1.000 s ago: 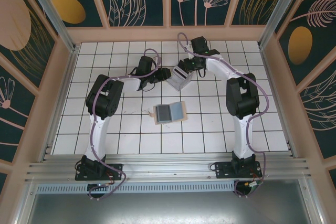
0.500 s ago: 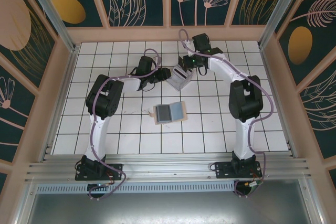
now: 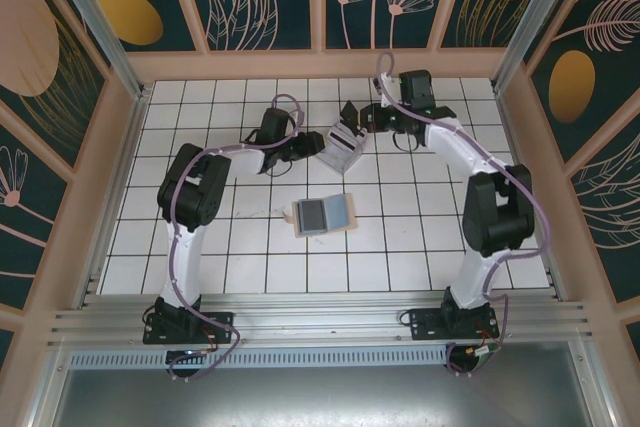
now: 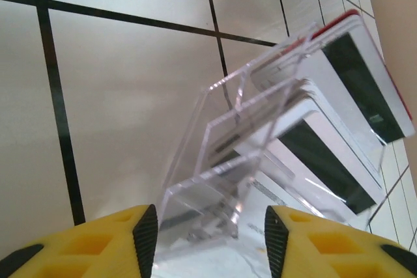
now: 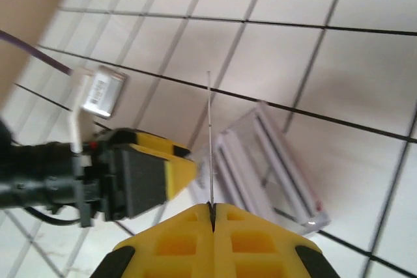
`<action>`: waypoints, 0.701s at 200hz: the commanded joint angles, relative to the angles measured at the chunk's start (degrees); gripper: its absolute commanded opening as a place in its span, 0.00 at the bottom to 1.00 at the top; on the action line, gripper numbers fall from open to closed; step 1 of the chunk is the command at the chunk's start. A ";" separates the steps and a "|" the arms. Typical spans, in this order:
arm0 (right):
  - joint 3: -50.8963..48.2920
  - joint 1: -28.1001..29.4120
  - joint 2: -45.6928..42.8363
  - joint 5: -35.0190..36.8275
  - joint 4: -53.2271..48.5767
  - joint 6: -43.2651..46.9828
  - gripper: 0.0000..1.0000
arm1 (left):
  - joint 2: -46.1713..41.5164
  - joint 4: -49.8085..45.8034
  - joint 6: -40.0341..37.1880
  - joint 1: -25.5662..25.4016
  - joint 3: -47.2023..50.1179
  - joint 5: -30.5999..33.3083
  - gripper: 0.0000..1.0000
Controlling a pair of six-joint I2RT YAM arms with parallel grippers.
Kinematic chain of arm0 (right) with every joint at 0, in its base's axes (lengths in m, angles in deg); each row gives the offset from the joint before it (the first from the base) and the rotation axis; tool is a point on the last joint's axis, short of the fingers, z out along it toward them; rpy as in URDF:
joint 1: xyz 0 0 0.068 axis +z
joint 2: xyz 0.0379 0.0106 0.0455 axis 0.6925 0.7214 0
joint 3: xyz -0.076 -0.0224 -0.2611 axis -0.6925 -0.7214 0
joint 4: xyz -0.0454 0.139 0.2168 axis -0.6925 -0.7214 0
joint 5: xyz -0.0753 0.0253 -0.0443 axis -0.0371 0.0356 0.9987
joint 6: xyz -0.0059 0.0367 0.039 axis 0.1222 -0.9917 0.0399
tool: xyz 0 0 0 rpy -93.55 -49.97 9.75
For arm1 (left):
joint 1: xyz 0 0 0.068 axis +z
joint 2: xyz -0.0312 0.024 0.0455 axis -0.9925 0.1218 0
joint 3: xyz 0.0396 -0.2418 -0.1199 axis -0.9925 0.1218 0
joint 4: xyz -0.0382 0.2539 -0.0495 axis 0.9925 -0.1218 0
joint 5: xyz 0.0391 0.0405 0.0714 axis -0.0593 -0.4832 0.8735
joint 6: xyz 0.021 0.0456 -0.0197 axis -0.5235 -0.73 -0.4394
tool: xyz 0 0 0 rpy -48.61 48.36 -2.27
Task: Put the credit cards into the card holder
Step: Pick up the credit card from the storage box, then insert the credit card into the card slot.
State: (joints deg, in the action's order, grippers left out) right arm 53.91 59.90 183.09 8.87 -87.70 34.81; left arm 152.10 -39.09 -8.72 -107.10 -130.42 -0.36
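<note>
A clear acrylic stand [image 3: 343,148] at the back of the table holds several credit cards [image 4: 339,115], pale with dark stripes. My left gripper [image 3: 312,140] reaches it from the left. Its jaws are open on either side of the stand's base [image 4: 195,219], with a gap at the right pad [image 4: 276,242]. My right gripper [image 5: 213,209] is shut on one thin credit card [image 5: 210,141], seen edge-on, raised above the stand [image 5: 273,167]. In the top view that gripper [image 3: 352,117] hangs behind the stand. The tan card holder [image 3: 346,210] lies flat mid-table with a grey card [image 3: 314,216] on its left part.
The white tiled table [image 3: 250,257] is fenced by wooden walls [image 3: 130,137] on three sides. An aluminium rail [image 3: 320,317] runs along the near edge with both arm bases. The left gripper's yellow finger [image 5: 172,170] sits well below the held card.
My right arm has risen higher above the stand with a card pinched in it. The left gripper's jaws have widened at the stand's base.
</note>
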 commanded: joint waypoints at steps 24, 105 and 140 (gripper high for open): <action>-20.10 1.40 -11.15 -11.62 19.62 -16.33 0.00 | -11.22 -2.80 -2.87 0.10 4.94 2.85 0.55; -52.79 14.88 -19.93 -4.00 46.65 -40.86 0.00 | -34.30 -9.18 -1.54 -1.90 33.45 6.45 0.45; -58.16 15.88 -20.89 -0.24 50.65 -42.78 0.00 | -36.55 -9.53 1.21 -5.89 39.88 6.66 0.45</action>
State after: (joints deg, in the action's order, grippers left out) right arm -1.93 74.79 164.58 4.65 -45.60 -3.96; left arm 116.76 -47.24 -9.77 -110.73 -93.48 5.61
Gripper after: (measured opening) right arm 0.067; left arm 0.451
